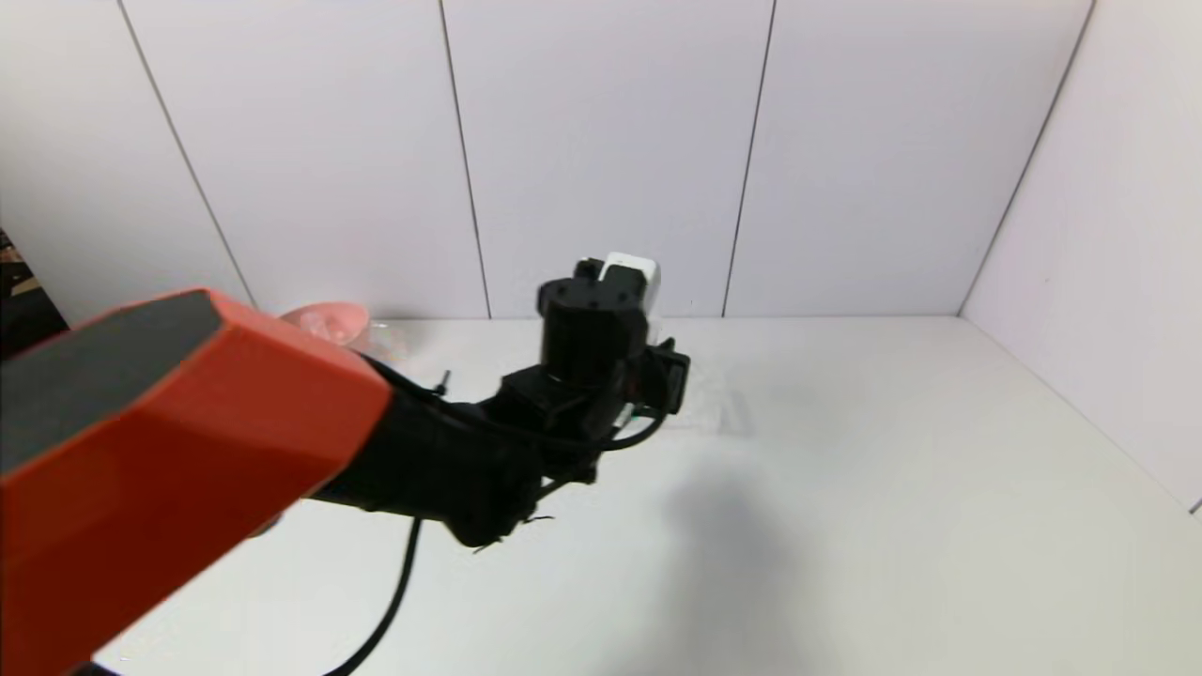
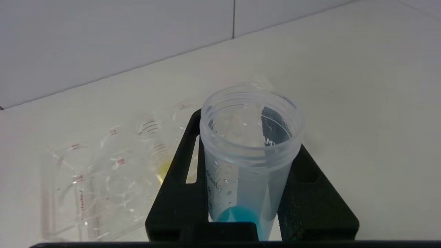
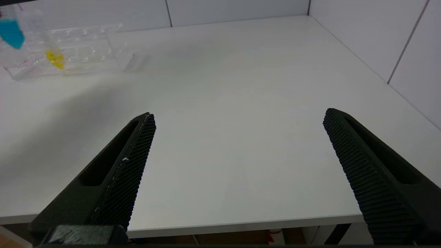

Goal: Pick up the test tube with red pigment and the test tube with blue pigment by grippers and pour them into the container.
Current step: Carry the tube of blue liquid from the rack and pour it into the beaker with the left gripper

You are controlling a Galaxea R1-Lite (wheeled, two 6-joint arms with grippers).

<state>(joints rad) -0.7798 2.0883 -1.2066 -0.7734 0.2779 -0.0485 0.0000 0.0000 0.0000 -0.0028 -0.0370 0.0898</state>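
Between my left fingers (image 2: 251, 193) sits the test tube with blue pigment (image 2: 249, 155), clamped on both sides of its upper body, mouth up and open. Blue liquid pools at the tapered bottom, so the tube is kept close to upright, presumably so nothing spills before it is over the target. The grip sits high on the tube; my judgement is that this leaves the rim free for pouring.

Left gripper (image 1: 648, 376) is held above the table (image 1: 845, 469), out toward the back wall. Beside it the clear rack (image 2: 100, 179) stands on the table, with a yellow-liquid tube (image 2: 162, 155) in one of its slots. From the right wrist view the rack (image 3: 79, 51) is far off, yellow liquid (image 3: 55, 58) visible, and the blue pigment (image 3: 12, 32) hangs above the rack's end, clear of it.

Right gripper (image 3: 237, 120): fingers spread wide, holding nothing, parked low over the near edge of the table, well apart from the rack. Probably waiting its turn.

Pink bowl (image 1: 329, 324) shows behind my left arm, near the wall. Container: not identifiable in any view; possibly hidden by the arm. Test tube with red pigment: not visible either.

Judgement: blue tube is lifted; the pour is not yet done.
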